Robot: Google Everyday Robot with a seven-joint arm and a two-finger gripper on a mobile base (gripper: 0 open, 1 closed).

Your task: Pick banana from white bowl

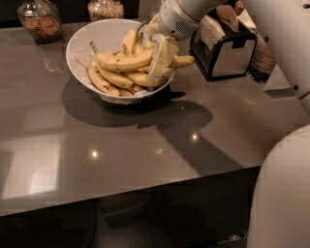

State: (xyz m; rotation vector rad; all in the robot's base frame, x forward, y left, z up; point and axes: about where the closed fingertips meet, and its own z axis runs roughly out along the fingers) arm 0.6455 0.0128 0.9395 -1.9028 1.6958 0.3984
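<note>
The white bowl [85, 41] stands at the back of the grey table and holds several yellow bananas. The banana [121, 61], the longest one, lies across the top of the pile, stem to the left. My gripper [160, 63] hangs from the upper right over the right side of the bowl, down among the bananas by the long banana's right end. It hides part of the pile. Nothing is lifted out of the bowl.
A black box-shaped holder [224, 51] stands just right of the bowl, with stacked white dishes [264, 55] behind it. Two glass jars [41, 20] [105, 8] stand at the back. My white body [286, 193] fills the lower right. The table's front edge [121, 193] runs across below.
</note>
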